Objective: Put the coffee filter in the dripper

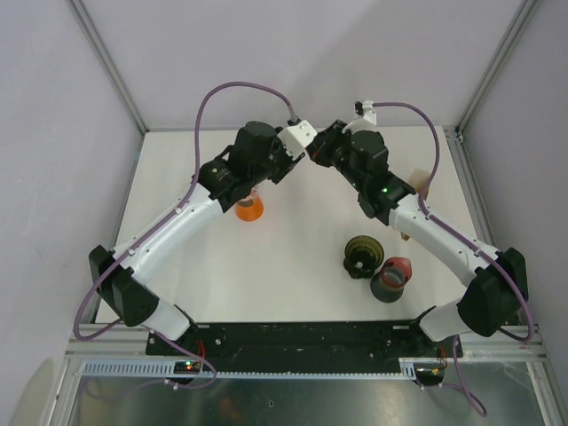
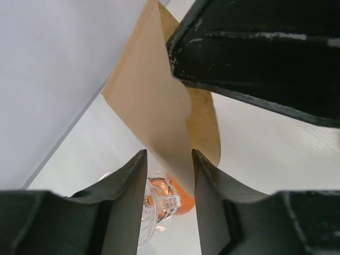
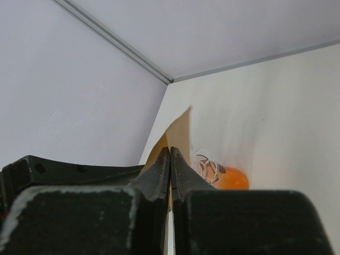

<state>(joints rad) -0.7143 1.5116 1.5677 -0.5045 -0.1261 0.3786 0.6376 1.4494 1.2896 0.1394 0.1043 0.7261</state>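
Reaching far across, my right hand pinches the coffee filter; my left hand gapes around it.

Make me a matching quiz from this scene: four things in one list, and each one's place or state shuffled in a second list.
1. brown paper coffee filter
2. orange plastic dripper
3. dark green round plastic piece
4. left tool

A. open, straddling the filter's edge
B. on the table beside the red-rimmed dark cup
C. clamped in the shut right tool
D. on the table, under the left arm

Pairs: 1-C, 2-D, 3-B, 4-A
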